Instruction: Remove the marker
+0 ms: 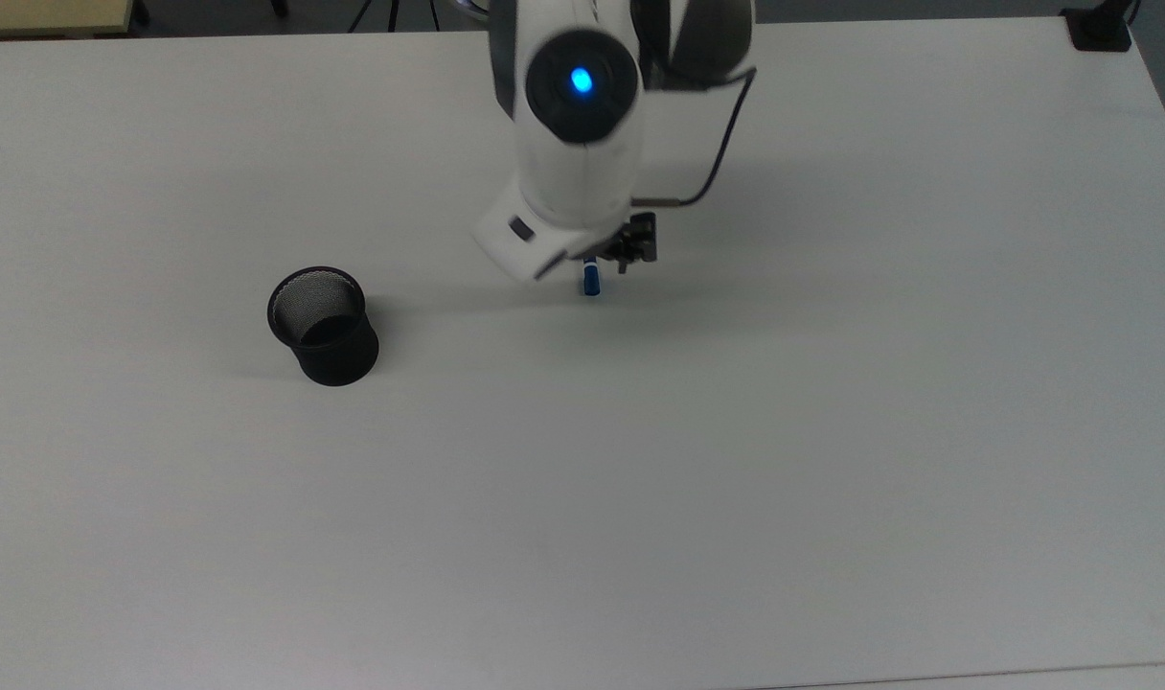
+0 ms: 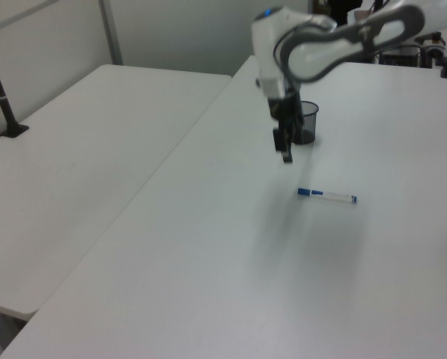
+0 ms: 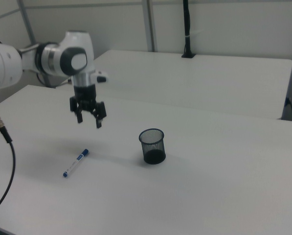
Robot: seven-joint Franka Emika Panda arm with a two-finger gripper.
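The arm (image 3: 48,58) has glossy white shells with dark grey joint bands. A round black cap (image 1: 581,86) carries a glowing blue light, and a thin black cable (image 1: 721,144) loops alongside. The gripper (image 3: 87,115) is black.

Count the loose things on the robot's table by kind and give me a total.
Whiteboard marker: 1
Black mesh cup: 1
Total: 2
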